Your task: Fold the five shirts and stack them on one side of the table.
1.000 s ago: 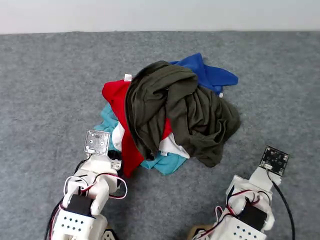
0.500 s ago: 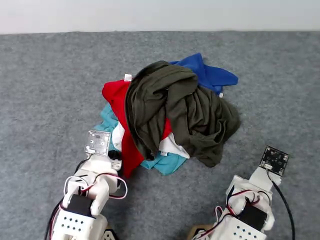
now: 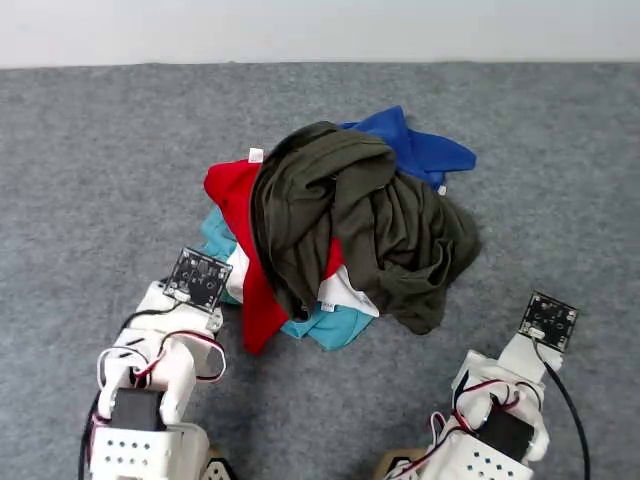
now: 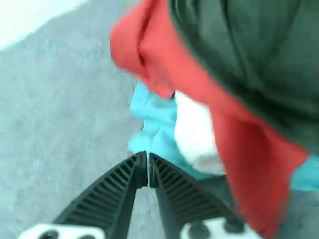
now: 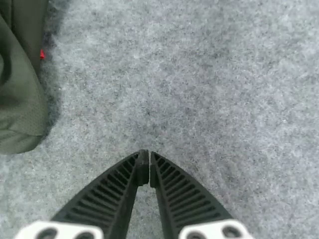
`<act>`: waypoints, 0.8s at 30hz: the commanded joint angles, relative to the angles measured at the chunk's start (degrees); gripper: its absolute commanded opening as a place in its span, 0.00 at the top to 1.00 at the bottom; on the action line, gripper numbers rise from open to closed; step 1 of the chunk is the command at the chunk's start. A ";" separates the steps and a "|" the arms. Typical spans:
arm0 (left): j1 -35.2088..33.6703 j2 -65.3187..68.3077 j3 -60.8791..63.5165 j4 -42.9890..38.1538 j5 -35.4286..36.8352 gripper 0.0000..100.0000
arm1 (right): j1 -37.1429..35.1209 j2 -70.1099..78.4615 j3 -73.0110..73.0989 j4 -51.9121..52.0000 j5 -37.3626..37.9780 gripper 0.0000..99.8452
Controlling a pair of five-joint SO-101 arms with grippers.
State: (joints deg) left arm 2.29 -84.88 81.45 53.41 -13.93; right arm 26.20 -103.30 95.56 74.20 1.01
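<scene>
Several shirts lie in one crumpled heap mid-table. A dark olive shirt [image 3: 370,225] is on top, over a red shirt [image 3: 240,230], a teal shirt [image 3: 325,325], a white shirt [image 3: 340,292] and a blue shirt [image 3: 415,148] at the back. My left gripper [image 4: 148,162] is shut and empty, just short of the teal shirt [image 4: 154,124] and white shirt [image 4: 197,132] at the heap's near left edge. My right gripper [image 5: 149,158] is shut over bare felt, with the olive shirt [image 5: 20,84] off to one side.
Grey felt [image 3: 100,180] covers the whole table, with open room to the left, right and front of the heap. A pale wall [image 3: 320,30] runs along the far edge. Both arm bases [image 3: 140,430] stand at the near edge.
The left arm has swung and tilted toward the heap's near left edge, its wrist camera board turning. The right arm and the shirts have not moved.
</scene>
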 commanded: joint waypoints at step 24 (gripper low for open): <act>10.99 78.51 -85.41 37.01 -3.16 0.66 | 0.66 -0.04 0.88 0.48 0.35 0.99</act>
State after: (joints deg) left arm 11.43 -10.51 7.69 86.11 -16.40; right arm 26.20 -103.30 95.56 74.20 1.01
